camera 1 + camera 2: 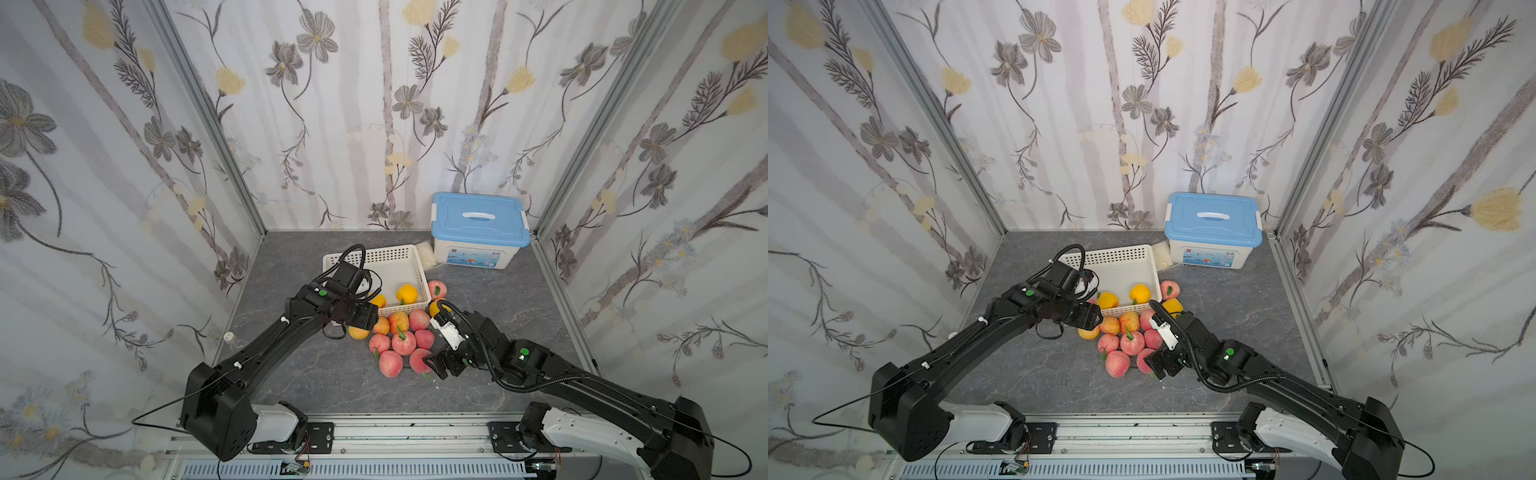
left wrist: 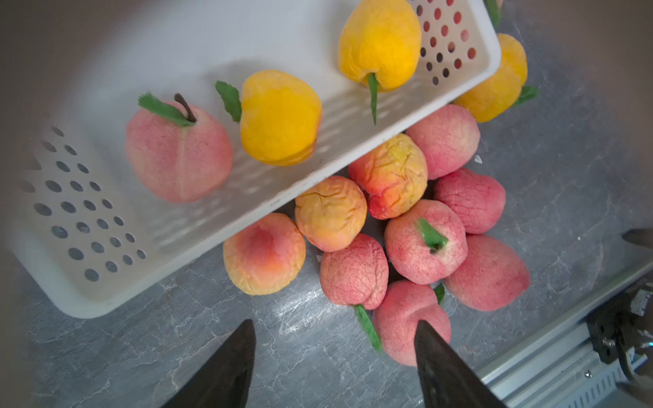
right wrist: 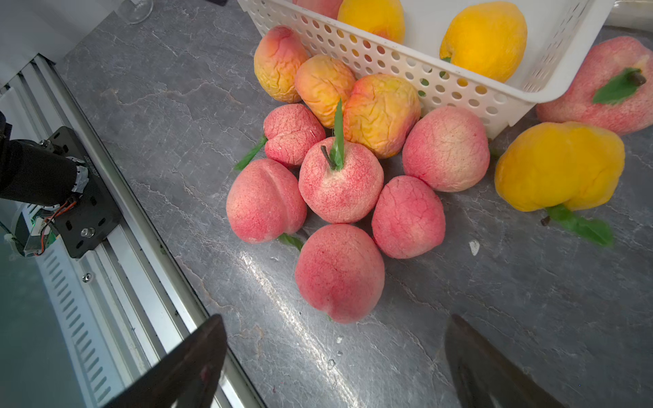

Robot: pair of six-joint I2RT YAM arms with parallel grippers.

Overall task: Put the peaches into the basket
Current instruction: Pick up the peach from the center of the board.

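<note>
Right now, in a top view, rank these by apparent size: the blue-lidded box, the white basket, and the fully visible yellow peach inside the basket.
1. Blue-lidded box and basket: they look about alike, and the left arm hides part of the basket, so unranked.
2. Yellow peach: clearly smallest.

Soft, even light is filling both top views, whose rails are staying straight, while beside the basket [image 3: 388, 60] a white glare is streaking the grey tabletop [image 3: 268, 282] in both wrist views and the left wrist view's corners are darkening and blurring.
</note>
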